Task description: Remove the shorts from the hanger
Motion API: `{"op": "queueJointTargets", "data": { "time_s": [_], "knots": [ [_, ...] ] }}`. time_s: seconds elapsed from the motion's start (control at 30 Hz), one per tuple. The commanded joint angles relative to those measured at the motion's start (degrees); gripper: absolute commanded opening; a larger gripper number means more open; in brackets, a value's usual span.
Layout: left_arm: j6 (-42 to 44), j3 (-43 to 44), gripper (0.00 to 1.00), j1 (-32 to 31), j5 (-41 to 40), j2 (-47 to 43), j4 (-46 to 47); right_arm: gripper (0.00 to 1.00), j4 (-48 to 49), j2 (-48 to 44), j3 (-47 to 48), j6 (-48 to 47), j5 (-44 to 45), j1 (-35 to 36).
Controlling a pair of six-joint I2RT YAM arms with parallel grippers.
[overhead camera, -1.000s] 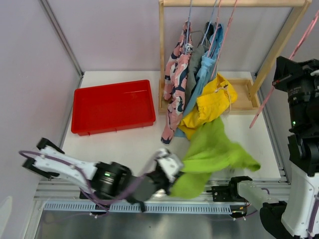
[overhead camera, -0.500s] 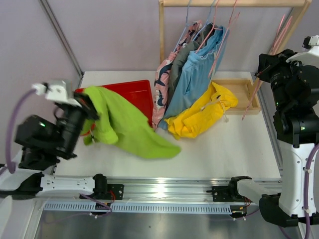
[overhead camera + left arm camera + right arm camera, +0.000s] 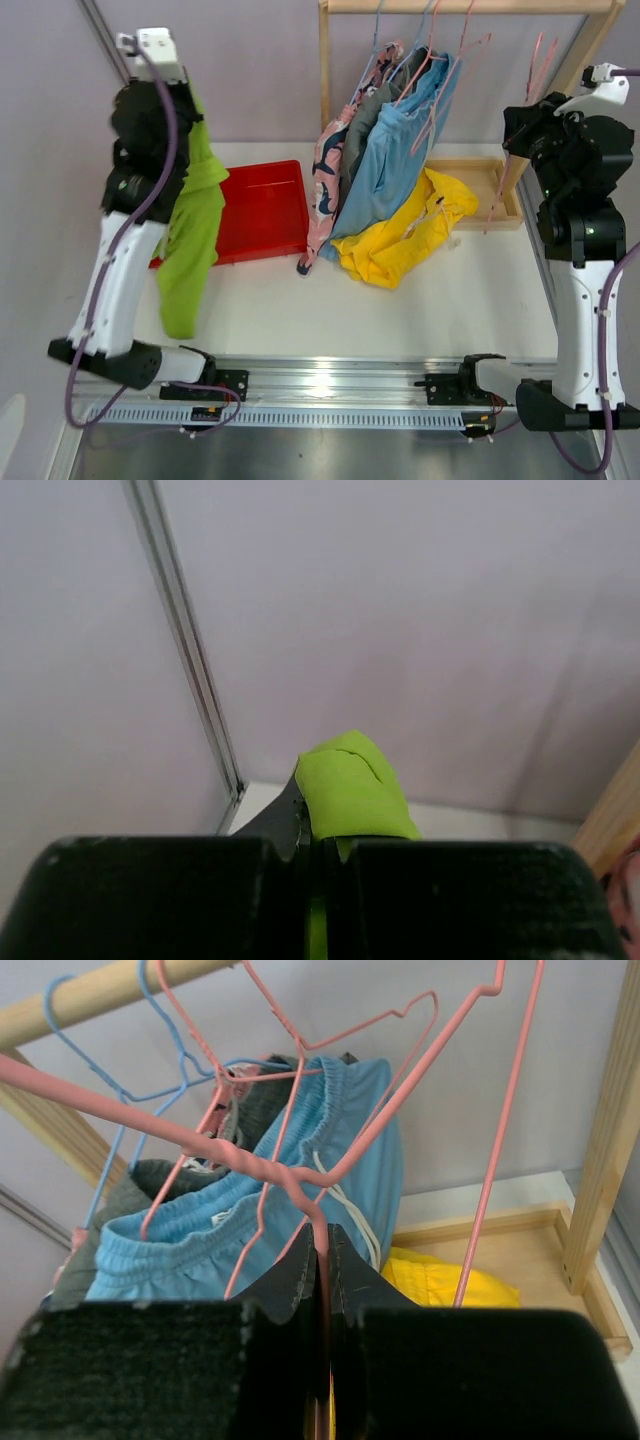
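I am holding the lime green shorts [image 3: 190, 230] in the left gripper [image 3: 312, 830], whose fingers are pressed together on a fold of the cloth. They are hanging free from the raised arm, well away from the wooden rack [image 3: 325, 100], over the left end of the red tray [image 3: 265, 210] that sits beside the rack's foot. The right gripper [image 3: 322, 1250], on the rack's other side, is pinching the wire of a pink hanger [image 3: 250, 1165] that looks bare.

I am judging the step in hand to be setting these shorts down in the tray. To do it well, I am planning to shift the arm toward the rack first, since the hem is dangling at the tray's outer rim and could spill onto the table [image 3: 450, 290]. I will then part the fingers while still high up, and let the cloth drop.

The yellow shorts [image 3: 400, 235] are lying crumpled at the rack's base. The light blue shorts [image 3: 385, 165], dark grey shorts [image 3: 357, 135] and pink printed shorts [image 3: 325, 170] are hanging from the rack's rail, so the held hanger should stay clear of their hooks.
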Motion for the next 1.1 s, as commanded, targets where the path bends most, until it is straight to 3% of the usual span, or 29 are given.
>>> {"op": "queueJointTargets", "data": {
  "time_s": [0.0,0.17,0.27,0.37,0.4,0.5,0.6,0.77,0.87,1.07],
  "knots": [
    [-9.05,-5.60,0.00,6.56,15.97,6.55,0.21,0.00,3.33,1.21,2.12,-0.99,-2.57,-0.91],
    [-9.59,-11.94,0.00,8.84,16.86,11.29,8.22,0.00,4.39,5.50,3.16,-0.90,-6.35,-2.23],
    [-12.40,-9.14,0.13,11.04,17.55,16.92,5.51,0.00,4.21,8.15,5.53,-1.08,-7.58,-2.67],
    [-15.04,-10.00,0.63,12.98,18.70,19.83,4.27,0.00,5.52,11.66,7.99,-0.03,-9.34,-6.10],
    [-15.48,-10.36,0.86,13.24,18.70,20.35,4.44,0.00,6.05,13.67,8.62,1.02,-9.78,-6.80],
    [-16.27,-10.63,0.99,13.86,18.88,22.46,3.57,0.00,8.51,17.11,12.03,2.96,-11.71,-9.35],
    [-17.58,-10.27,1.00,13.77,18.53,20.72,1.81,0.00,9.04,23.08,16.25,4.28,-12.68,-10.85],
    [-17.52,-21.58,0.99,12.63,18.97,10.27,5.67,0.00,8.34,33.19,26.54,5.34,-13.03,-12.08],
    [-14.61,-22.14,0.99,9.03,15.90,5.95,3.93,0.00,7.90,37.58,30.67,6.04,-12.77,-12.61],
    [-15.22,-24.51,0.99,4.99,15.98,-2.74,-0.04,0.00,7.29,39.01,29.98,6.66,-10.84,-13.31]
  ]
}}
